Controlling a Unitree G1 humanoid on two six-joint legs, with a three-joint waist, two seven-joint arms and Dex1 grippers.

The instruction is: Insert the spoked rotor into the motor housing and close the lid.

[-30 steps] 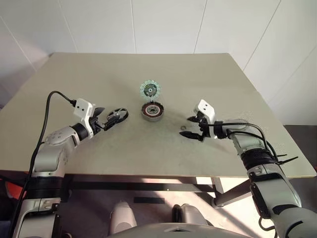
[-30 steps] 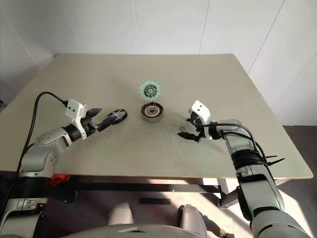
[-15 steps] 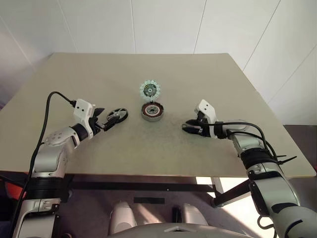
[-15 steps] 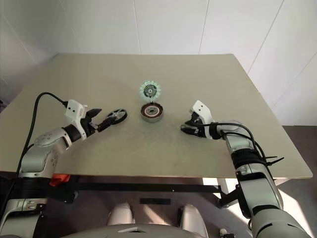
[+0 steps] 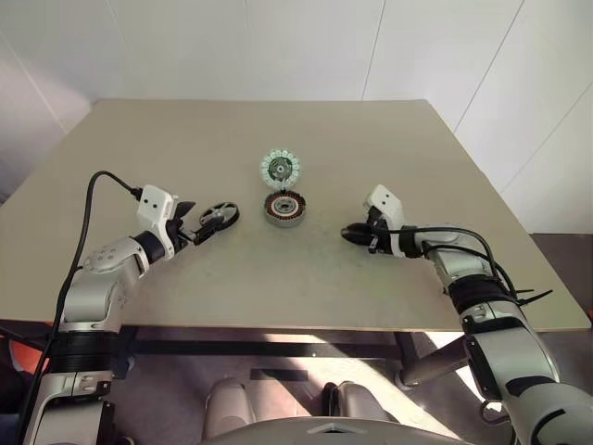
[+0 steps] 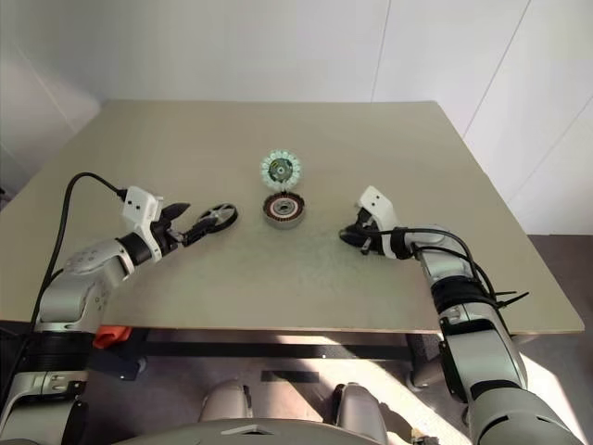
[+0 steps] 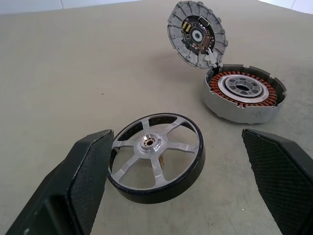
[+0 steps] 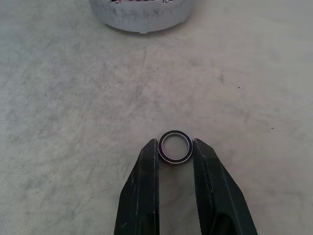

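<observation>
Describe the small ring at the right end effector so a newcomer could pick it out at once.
Start at the motor housing in the middle of the table, its lid propped open above it. Go toward the right end effector: the small ring sits between its two black fingertips. It is a thin, dark-rimmed hoop with an empty centre, far smaller than the spoked rotor on the other side.

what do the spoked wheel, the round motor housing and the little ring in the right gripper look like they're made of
Spoked rotor: bright machined metal spokes and hub, probably aluminium; glossy black rim, perhaps coated metal or plastic.
Motor housing: matte silver-grey shell, likely cast or painted metal; copper-red windings around a shiny metal centre.
Small ring between the right gripper fingertips: dark edge, pale polished face, likely steel, though unclear.
</observation>
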